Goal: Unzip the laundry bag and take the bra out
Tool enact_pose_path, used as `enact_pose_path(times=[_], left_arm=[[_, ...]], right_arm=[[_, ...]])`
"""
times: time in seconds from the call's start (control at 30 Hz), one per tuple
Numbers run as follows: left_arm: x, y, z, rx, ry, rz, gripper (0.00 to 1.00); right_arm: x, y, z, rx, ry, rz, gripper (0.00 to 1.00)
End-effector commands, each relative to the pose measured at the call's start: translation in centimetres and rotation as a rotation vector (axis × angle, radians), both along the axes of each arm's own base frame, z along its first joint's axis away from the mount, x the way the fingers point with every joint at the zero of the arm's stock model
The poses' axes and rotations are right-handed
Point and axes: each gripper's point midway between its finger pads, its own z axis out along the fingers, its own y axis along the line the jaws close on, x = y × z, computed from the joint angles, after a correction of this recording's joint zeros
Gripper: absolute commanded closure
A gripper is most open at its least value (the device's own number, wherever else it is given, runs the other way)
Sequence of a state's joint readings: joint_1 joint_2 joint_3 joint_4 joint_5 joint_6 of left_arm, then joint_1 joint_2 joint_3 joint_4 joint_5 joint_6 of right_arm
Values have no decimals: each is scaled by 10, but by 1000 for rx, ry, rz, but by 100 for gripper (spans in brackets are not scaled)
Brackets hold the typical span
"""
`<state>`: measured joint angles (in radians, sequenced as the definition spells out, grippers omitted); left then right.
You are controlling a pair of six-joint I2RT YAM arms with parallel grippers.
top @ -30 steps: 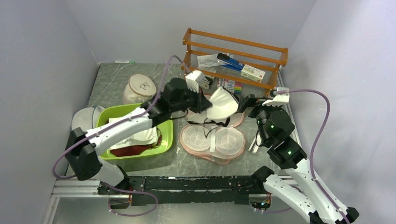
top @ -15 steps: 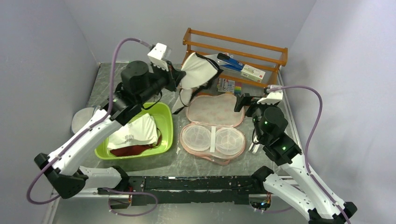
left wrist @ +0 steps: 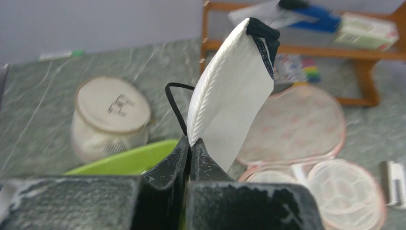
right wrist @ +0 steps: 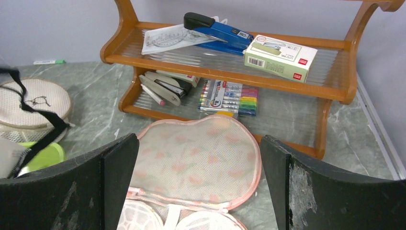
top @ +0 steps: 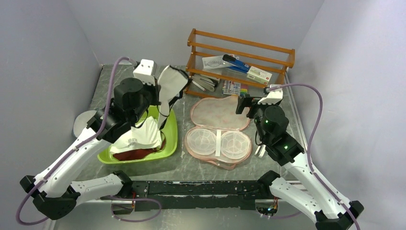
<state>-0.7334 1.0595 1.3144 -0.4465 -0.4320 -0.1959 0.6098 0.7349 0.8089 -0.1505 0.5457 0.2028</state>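
Left end effector [left wrist: 191, 146] clamps the white bra [left wrist: 230, 96], its far cup hidden, apparently over the green basin [top: 170, 139]. The laundry bag [top: 220, 112] lies open on the grey marbled desk [top: 191, 165], with the right end effector [right wrist: 198, 139] released beside it, plain grey walls around.

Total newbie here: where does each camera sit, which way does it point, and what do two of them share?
Top external: above and behind the arms, looking down on the table; both arms show.
Left wrist: on the raised left arm, looking along the left gripper, shut on the bra.
Right wrist: low, facing the wooden rack between the fingers of the open right gripper.
Both wrist views share the opened laundry bag.
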Motion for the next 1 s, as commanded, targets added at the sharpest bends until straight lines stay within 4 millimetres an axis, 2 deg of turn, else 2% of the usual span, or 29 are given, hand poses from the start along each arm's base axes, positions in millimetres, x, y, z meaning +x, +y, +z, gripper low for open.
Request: enact_pose_path(times=[0.0,0.2,0.4,0.6,0.67,0.77,0.97], left_arm=[[-11,39,-43,95,100,141,93],[-25,68,-77,131,163,245,93],[-43,106,-83,189,186,380,93],[-65,128,-90,77,237,496,93],[-69,130,-94,41,254,513,93],[-73,122,-110,-13,313,509,93],[-85,118,-172,-117,481,649,93]], right_arm=[[4,5,4,11,-22,15,0],[9,12,-4,1,-1,36,0],[11,15,-6,-7,9,48,0],[13,20,-10,-7,20,63,0],[14,22,-12,-8,25,68,0],[15,25,-13,-8,26,79,0],[15,25,-13,-10,33,83,0]])
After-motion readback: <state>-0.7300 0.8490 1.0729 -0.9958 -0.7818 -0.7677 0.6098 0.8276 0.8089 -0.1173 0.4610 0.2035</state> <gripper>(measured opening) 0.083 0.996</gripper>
